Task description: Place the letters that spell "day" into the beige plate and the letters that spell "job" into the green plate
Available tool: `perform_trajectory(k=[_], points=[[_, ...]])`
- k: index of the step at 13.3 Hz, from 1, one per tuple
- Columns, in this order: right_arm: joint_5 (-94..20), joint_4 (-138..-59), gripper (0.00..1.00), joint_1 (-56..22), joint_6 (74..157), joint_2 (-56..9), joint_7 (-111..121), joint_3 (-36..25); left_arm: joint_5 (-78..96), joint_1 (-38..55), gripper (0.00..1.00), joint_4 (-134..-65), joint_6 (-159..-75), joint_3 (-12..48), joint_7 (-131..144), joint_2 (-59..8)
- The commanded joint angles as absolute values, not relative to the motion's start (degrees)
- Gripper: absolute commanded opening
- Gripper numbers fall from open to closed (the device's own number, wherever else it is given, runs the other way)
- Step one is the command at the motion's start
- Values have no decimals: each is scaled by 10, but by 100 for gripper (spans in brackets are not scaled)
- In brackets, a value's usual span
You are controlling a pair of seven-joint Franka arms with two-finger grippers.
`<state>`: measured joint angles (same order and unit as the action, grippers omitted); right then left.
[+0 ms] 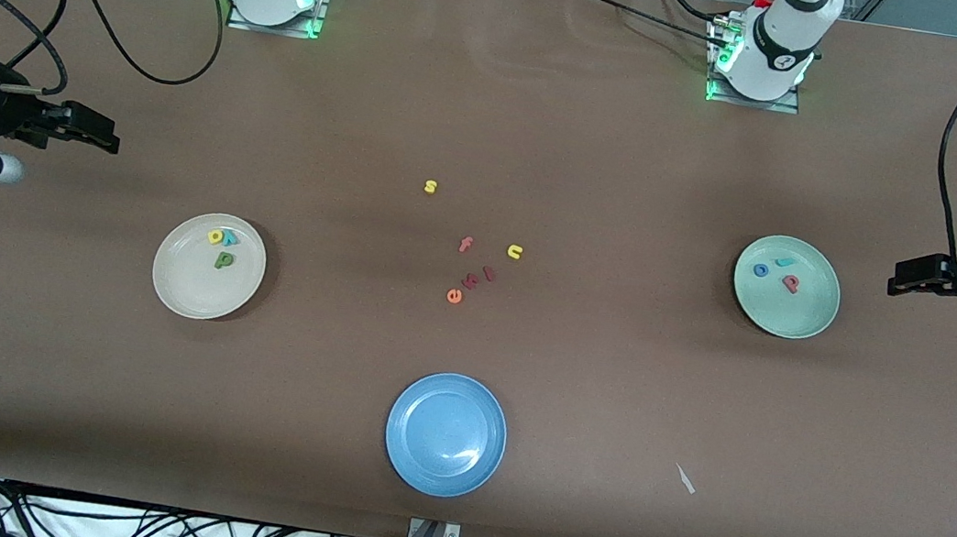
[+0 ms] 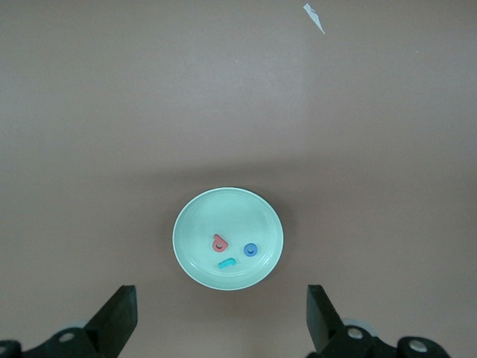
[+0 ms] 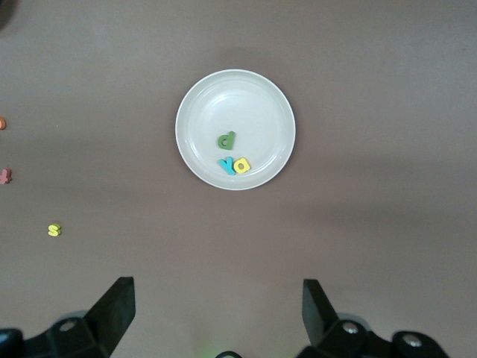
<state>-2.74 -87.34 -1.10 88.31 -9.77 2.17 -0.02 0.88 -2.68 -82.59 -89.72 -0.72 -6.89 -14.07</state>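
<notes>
From the front view, the blue plate point(image 1: 446, 433) serves as the landmark, sitting empty close to the camera at the middle of the tabletop point(image 1: 604, 156). The beige plate point(image 1: 209, 265) lies farther from the camera than it, toward the right arm's end, and holds the dark green "d" point(image 1: 224, 259), the yellow "a" point(image 1: 216, 236) and the teal "y" point(image 1: 230, 237) clustered together. The green plate point(image 1: 786, 286) lies toward the left arm's end and holds the blue "o" point(image 1: 760, 270), the teal "j" point(image 1: 784, 262) and the pinkish-red "b" point(image 1: 792, 283). Both words look sorted, so the task appears complete. The leftover letters, among them the yellow "s" point(image 1: 430, 186), lie loose farther from the camera than the blue plate, rightly left out as belonging to neither word. The right gripper point(image 1: 94, 133) and the left gripper point(image 1: 907, 277) hang at the two ends of the tabletop, apparently pulled clear because nothing remains to carry.

The left wrist view looks down on the green plate with its three letters apart from each other; the jaws stand wide apart and empty.

The right wrist view shows the beige plate, "y" touching "a"; these jaws also gape, holding nothing.
</notes>
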Motion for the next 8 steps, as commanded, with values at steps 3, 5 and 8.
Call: perform_trajectory(k=[3, 5, 8], points=[[-11, -853, 100, -18, 868, -100, 20, -7, 5, -25, 100, -830, -899, -8, -81, -138], [-11, -853, 100, -17, 873, -102, 20, -9, 5, -25, 100, -828, -898, -8, -81, -137], [9, -853, 100, -18, 872, -104, 21, -7, 4, -28, 100, -824, -898, -8, -81, -135]])
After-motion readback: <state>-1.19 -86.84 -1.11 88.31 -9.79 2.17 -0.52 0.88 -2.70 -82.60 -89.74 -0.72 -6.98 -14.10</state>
